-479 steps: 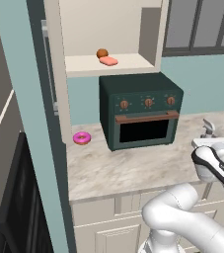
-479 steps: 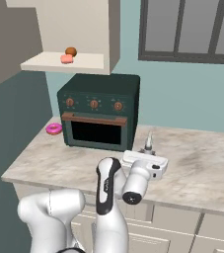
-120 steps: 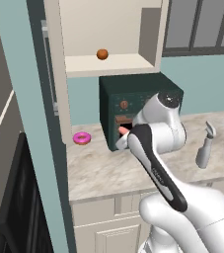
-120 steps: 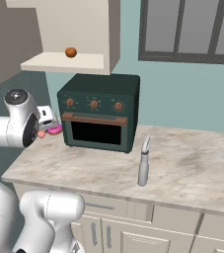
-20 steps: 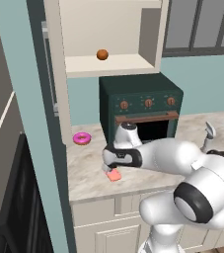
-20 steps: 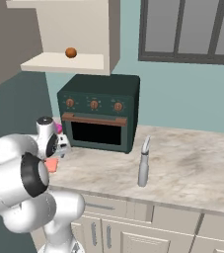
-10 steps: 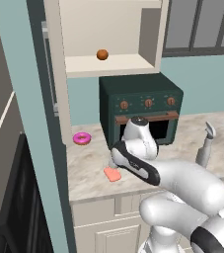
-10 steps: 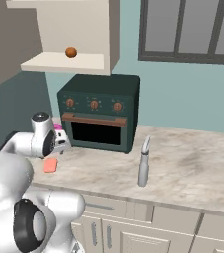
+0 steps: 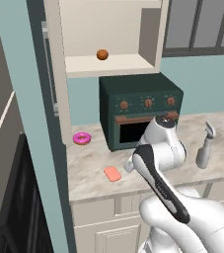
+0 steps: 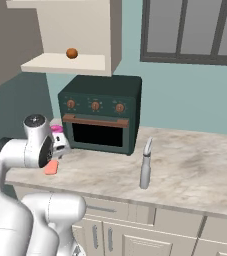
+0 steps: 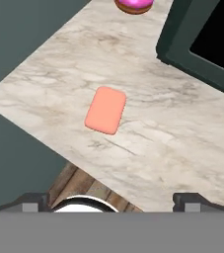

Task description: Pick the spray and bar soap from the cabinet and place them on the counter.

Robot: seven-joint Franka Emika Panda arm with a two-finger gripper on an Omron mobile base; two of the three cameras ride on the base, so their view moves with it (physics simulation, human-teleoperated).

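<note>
salmon-pink bar soap (image 11: 106,109) lies flat at frame centre on the marbled counter (image 11: 182,143); grey spray bottle (image 10: 145,165) stands upright mid-frame; open cabinet (image 9: 108,34) upper centre.

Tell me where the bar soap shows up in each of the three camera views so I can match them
Left base view: the bar soap lies flat on the counter, left of the arm.
Right base view: bar soap near the counter's left front edge, beside the arm.
Hand view: bar soap lies mid-frame.
Shared landmark: the pink donut and dark-green oven.
</note>
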